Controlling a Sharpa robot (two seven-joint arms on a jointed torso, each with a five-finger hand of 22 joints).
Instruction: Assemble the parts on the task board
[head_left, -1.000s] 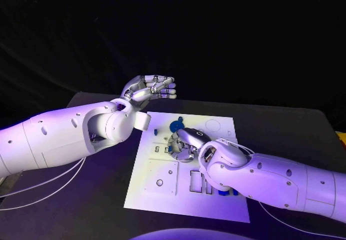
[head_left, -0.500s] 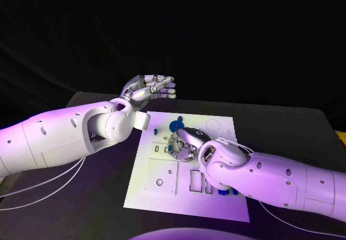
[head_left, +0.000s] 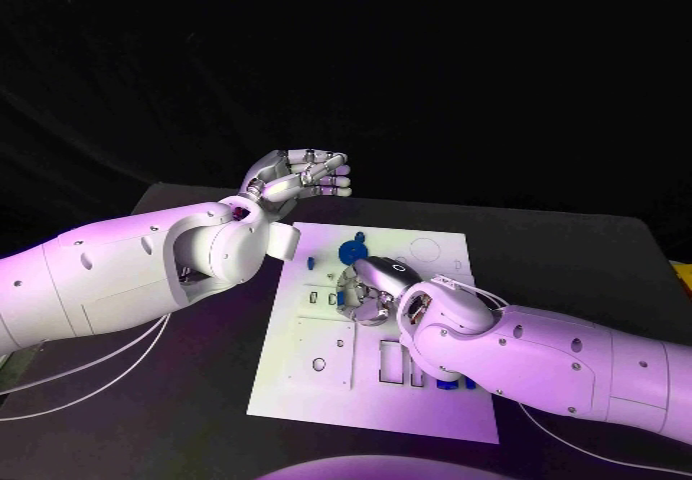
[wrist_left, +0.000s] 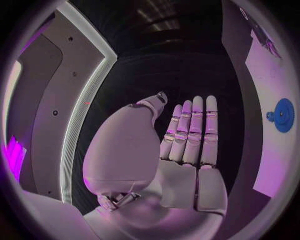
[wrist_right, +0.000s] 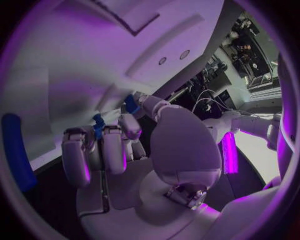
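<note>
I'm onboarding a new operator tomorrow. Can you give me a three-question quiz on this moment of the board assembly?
1. True or false: the left hand rests on the task board.
2. Which hand is down at the board among the blue parts? A) left hand B) right hand C) neither
3. Fill in: the blue gear lies on the board's ____ half, as seen from the robot (near or far).

Key
1. False: it is raised beyond the board's far edge, holding nothing.
2. B. In the right wrist view a small blue part shows at its fingers; whether it is gripped cannot be told.
3. Far.
</note>
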